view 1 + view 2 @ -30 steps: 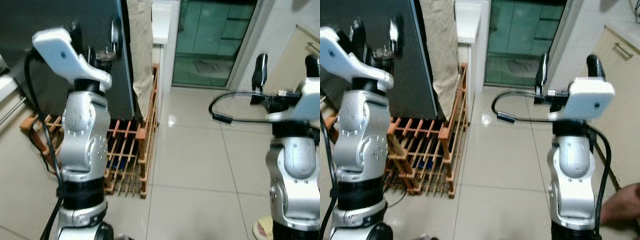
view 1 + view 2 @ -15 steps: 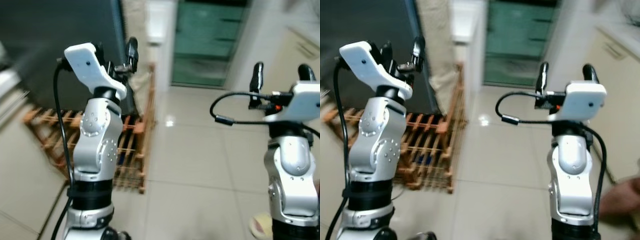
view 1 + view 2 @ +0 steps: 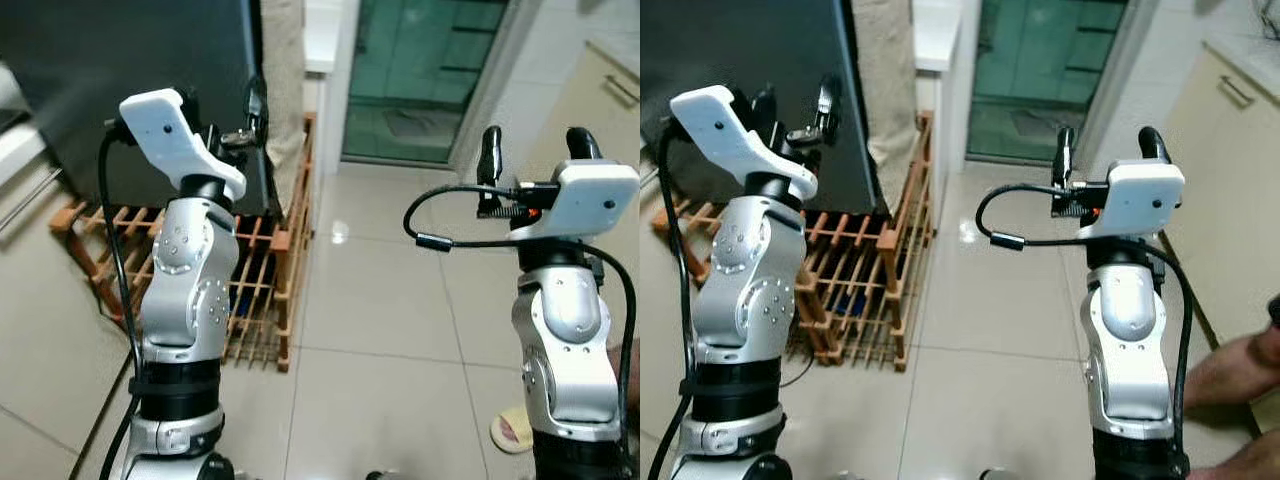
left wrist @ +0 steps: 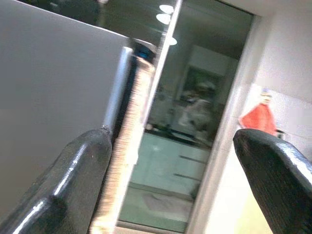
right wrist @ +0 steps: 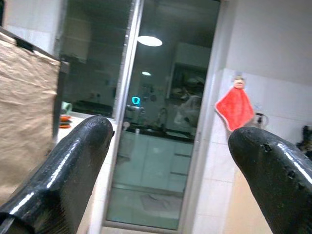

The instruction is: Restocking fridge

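A tall dark fridge (image 3: 120,90) stands at the left, door shut; in the left wrist view its grey face (image 4: 48,97) lies just beyond one finger. My left gripper (image 3: 222,108) is raised by the fridge's right edge, open and holding nothing. On the right my right gripper (image 3: 535,148) is held up over the tiled floor, open and holding nothing, facing a glass door (image 5: 151,161). No food or drink items can be seen.
A wooden slatted rack (image 3: 265,290) sits on the floor under and beside the fridge. Beige cloth (image 3: 283,90) hangs next to a white counter (image 3: 322,35). A glass door (image 3: 420,70) is ahead. A person's limb (image 3: 1240,365) and slipper (image 3: 515,430) are at the lower right.
The camera has swung and steadied. Both arms stay raised with grippers open, the left one still by the fridge's edge. More of the person shows at the lower right.
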Robot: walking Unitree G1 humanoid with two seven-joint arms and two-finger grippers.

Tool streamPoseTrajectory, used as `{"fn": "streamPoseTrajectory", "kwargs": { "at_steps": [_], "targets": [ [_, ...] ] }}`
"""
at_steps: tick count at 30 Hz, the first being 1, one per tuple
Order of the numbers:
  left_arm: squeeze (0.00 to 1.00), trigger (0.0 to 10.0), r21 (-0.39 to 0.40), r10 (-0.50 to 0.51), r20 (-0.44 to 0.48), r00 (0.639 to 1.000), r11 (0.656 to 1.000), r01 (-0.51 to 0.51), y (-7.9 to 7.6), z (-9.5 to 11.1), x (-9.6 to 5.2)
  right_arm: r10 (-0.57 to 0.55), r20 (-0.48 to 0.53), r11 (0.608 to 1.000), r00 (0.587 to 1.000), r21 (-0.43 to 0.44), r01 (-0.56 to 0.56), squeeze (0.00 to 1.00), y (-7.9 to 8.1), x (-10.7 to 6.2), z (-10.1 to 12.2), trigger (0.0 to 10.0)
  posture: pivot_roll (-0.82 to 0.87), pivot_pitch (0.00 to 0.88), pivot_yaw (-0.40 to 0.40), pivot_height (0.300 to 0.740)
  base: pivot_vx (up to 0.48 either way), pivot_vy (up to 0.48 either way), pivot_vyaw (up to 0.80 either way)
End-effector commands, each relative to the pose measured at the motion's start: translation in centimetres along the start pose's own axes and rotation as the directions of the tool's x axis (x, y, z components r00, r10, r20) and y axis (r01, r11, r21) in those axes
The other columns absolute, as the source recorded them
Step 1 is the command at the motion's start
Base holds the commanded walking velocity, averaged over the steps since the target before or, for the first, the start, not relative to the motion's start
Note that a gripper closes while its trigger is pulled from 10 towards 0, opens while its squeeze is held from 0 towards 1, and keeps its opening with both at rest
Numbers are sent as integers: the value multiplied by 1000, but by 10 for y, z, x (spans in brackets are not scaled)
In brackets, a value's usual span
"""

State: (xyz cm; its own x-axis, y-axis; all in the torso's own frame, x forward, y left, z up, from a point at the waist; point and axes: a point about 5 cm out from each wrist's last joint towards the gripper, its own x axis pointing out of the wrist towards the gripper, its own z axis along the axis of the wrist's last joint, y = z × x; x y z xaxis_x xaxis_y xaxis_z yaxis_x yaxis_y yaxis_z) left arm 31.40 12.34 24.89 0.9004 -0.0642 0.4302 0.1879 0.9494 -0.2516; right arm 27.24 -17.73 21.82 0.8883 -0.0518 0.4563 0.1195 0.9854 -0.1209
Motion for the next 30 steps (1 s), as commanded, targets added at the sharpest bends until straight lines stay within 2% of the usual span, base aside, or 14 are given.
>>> {"fn": "streamPoseTrajectory", "kwargs": {
  "at_steps": [1,21,30],
  "targets": [
    [0,10000,-2,-28,35,999,1000,28,-5,7,0,2,17,1000,1000,3,-2,133,-1,3,3,10000,-109,0,5,740,442,0,0],
    [0,10000,-22,-78,46,996,997,79,-11,6,3,-4,39,1000,999,4,4,137,0,7,3,10000,-111,0,15,740,445,0,0],
    [0,10000,-9,-78,39,996,997,78,-10,5,6,8,24,1000,1000,11,-8,137,0,6,-1,10000,-111,0,11,740,0,0,0]
  ]
}}
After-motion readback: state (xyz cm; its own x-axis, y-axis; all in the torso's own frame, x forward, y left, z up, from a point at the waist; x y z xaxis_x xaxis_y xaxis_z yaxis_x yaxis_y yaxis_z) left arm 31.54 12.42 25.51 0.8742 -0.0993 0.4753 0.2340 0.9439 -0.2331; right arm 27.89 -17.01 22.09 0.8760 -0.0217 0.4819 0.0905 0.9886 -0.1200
